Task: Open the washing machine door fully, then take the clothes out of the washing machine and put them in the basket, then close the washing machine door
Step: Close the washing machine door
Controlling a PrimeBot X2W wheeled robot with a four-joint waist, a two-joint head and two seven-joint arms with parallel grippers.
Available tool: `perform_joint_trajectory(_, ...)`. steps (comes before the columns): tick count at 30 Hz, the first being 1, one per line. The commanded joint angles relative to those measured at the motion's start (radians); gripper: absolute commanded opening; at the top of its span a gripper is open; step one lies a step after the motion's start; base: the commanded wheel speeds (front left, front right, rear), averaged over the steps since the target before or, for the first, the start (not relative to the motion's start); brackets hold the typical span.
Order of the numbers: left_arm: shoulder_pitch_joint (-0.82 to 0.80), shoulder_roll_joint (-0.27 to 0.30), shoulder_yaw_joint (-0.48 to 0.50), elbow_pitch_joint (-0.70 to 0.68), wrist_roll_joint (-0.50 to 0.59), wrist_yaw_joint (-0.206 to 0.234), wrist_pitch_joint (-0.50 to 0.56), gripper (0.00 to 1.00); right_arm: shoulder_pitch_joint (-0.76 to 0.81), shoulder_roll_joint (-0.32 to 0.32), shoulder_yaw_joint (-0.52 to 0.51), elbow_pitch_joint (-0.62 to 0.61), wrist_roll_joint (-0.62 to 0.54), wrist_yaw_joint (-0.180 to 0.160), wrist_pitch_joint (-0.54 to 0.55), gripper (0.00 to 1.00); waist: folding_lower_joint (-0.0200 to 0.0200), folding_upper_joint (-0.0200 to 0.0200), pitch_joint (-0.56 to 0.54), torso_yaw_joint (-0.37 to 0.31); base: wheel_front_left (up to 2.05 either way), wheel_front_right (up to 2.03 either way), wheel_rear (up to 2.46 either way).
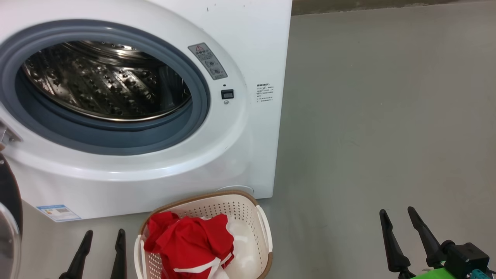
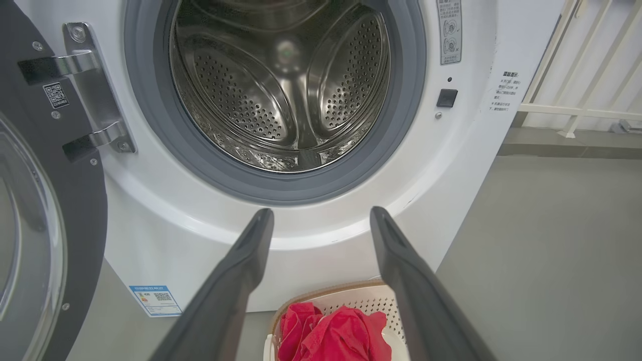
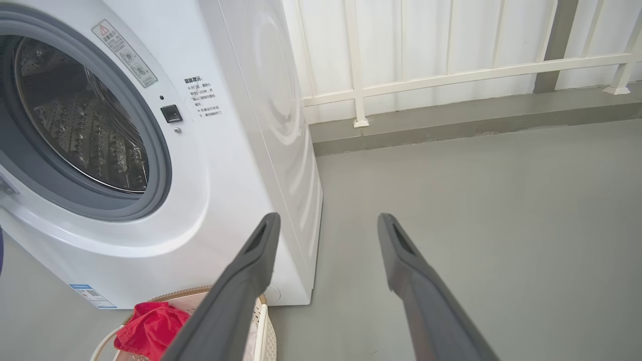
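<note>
The white washing machine (image 1: 248, 128) stands with its steel drum (image 2: 286, 85) bare inside the grey gasket. Its door (image 2: 30, 210), black-rimmed with clear glass, hangs swung out at the far left (image 1: 7, 224). Red clothes (image 1: 190, 242) with white trim lie in the cream basket (image 1: 263, 228) on the floor before the machine (image 2: 331, 336) (image 3: 150, 326). My left gripper (image 1: 104, 233) is open, left of the basket, with nothing between its fingers (image 2: 321, 215). My right gripper (image 1: 397, 211) is open too, well to the basket's right over bare floor (image 3: 326, 220).
Grey floor (image 1: 368, 116) stretches right of the machine. A white railing (image 3: 451, 75) and a low kerb run along the back wall. The door's metal hinge (image 2: 85, 85) sits at the machine's left edge. A small blue label (image 1: 58, 212) marks the machine's base.
</note>
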Motion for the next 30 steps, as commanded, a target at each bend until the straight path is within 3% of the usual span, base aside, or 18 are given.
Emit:
perform_joint_trajectory(1, -0.036, 0.011, 0.031, -0.021, -0.005, -0.005, -0.006, 1.0, -0.034, -0.012, 0.018, -0.024, 0.001, 0.006, -0.006, 1.0, -0.0001, 0.0, 0.0, 0.001, -0.75, 0.75, 0.0)
perform_joint_trajectory(30, -0.028, 0.002, 0.031, -0.029, -0.005, -0.005, -0.006, 1.0, -0.03, -0.012, 0.019, -0.025, -0.003, 0.006, -0.006, 1.0, -0.0001, 0.0, -0.009, 0.017, -0.9, 0.9, 0.0)
